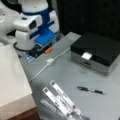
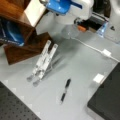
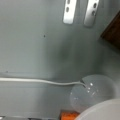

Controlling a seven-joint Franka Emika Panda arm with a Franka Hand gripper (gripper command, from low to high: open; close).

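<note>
Hovering: pincer (image 1: 43,37) high over the grey table (image 1: 75,75), fingers hidden, cannot tell wide or narrow | white cable (image 3: 37,81) directly beneath pincer, lying flat | judged light, limp, thin, slippery; best taken at its blocky connector (image 1: 50,60) | metal strips (image 3: 69,11) ahead, pen (image 1: 90,90) well beyond.

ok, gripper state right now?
Gripper: in view in both front views but not in the wrist view. The wrist view shows the grey table, a white cable and two metal strips.
</note>
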